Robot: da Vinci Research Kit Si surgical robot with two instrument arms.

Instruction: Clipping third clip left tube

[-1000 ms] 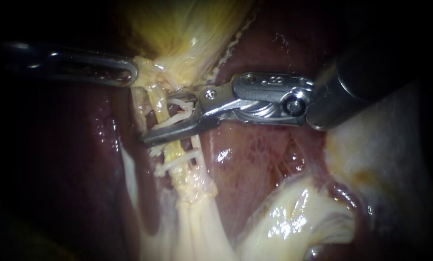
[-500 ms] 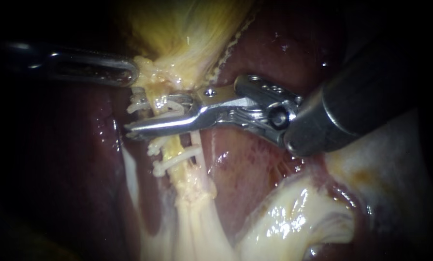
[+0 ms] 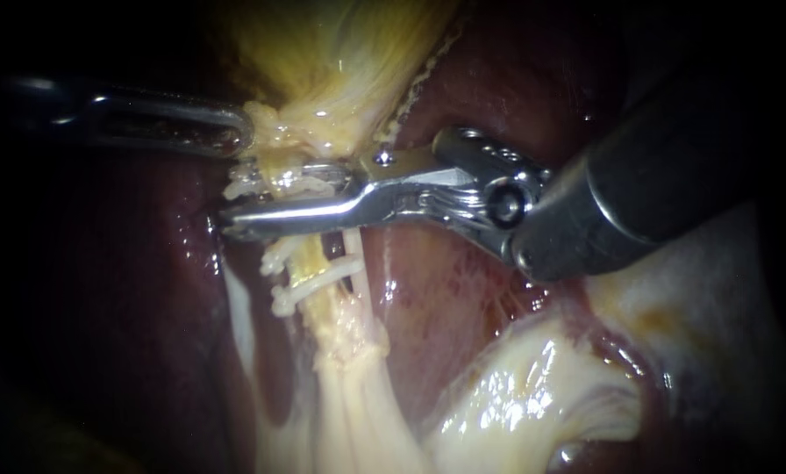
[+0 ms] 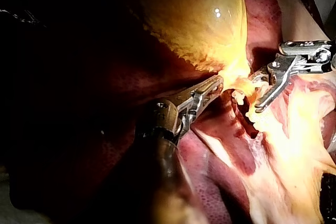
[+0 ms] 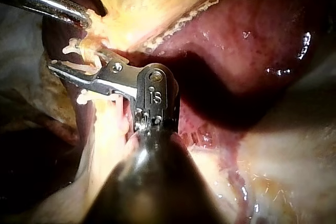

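The left tube (image 3: pixel 303 256) runs as a pale yellow strand from the gallbladder (image 3: pixel 340 70) down over the liver (image 3: pixel 446 290). Two white clips (image 3: pixel 316 283) cross it low down. Above them, my right instrument (image 3: pixel 235 204) reaches in from the upper right. Its long jaws straddle the tube and press together on a white clip (image 3: pixel 275 184), which also shows between the jaws in the right wrist view (image 5: pixel 79 66). My left instrument (image 3: pixel 239 132) holds the yellow tissue at the gallbladder's narrow end, jaws shut on it (image 4: pixel 218 83).
A thinner white strand (image 3: pixel 354 250) runs just right of the clipped tube. Dark red liver surrounds the tubes. Glistening pale fatty tissue (image 3: pixel 525 404) lies at the lower right, under the right instrument's dark shaft (image 3: pixel 665 184).
My right instrument's jaws slid left across the tube and up toward the gallbladder, and the gap between them narrowed onto the clip. The left instrument stayed still.
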